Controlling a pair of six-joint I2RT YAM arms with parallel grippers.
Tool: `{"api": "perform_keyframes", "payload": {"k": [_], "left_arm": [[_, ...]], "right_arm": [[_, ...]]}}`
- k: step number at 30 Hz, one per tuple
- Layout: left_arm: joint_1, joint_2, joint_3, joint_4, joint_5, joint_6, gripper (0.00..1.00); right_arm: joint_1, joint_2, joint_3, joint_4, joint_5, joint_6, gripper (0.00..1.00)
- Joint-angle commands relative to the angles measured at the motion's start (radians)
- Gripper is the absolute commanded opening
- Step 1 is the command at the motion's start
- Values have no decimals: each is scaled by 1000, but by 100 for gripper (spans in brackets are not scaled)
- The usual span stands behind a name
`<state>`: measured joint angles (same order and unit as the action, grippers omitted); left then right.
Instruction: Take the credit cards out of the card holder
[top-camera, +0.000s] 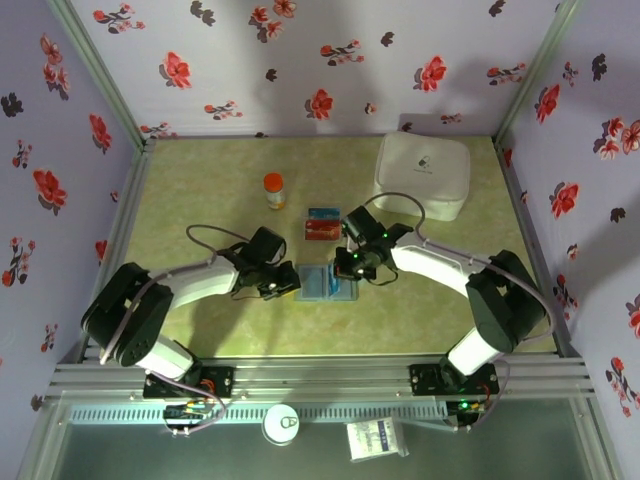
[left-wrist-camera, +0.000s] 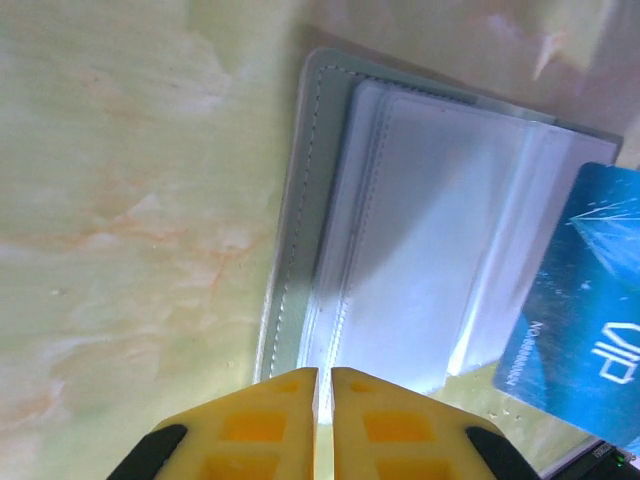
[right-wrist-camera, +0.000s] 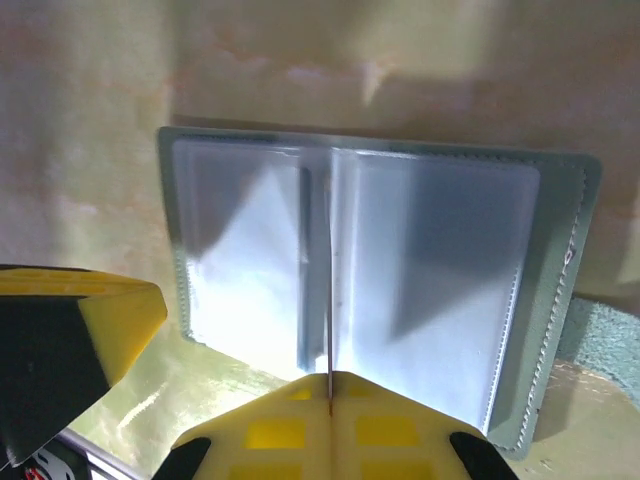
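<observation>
The grey-blue card holder (top-camera: 322, 286) lies open on the table between the two arms, its clear sleeves (left-wrist-camera: 440, 230) looking empty. My right gripper (right-wrist-camera: 330, 378) is shut on a blue credit card (left-wrist-camera: 585, 300). That card stands edge-on (right-wrist-camera: 329, 300) above the holder's (right-wrist-camera: 555, 300) spine. My left gripper (left-wrist-camera: 324, 370) is slightly open, with its tips over the holder's (left-wrist-camera: 300, 200) near edge. Whether it pinches the cover I cannot tell. A red-orange card (top-camera: 322, 231) and a blue card (top-camera: 322, 212) lie flat on the table just beyond the holder.
An orange-capped bottle (top-camera: 273, 189) stands at the back, left of centre. A big white rounded case (top-camera: 422, 174) sits at the back right. Flowered walls close in the table on three sides.
</observation>
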<state>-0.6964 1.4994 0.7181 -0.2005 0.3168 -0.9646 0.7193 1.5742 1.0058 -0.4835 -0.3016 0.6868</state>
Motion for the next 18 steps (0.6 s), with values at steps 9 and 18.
{"api": "perform_keyframes", "payload": {"k": [9, 18], "left_arm": [[47, -128, 6, -134, -56, 49, 11], [78, -171, -44, -136, -55, 58, 10]], "right_arm": [[-47, 57, 299, -317, 74, -697, 4], [-73, 248, 597, -579, 222, -1297, 0]]}}
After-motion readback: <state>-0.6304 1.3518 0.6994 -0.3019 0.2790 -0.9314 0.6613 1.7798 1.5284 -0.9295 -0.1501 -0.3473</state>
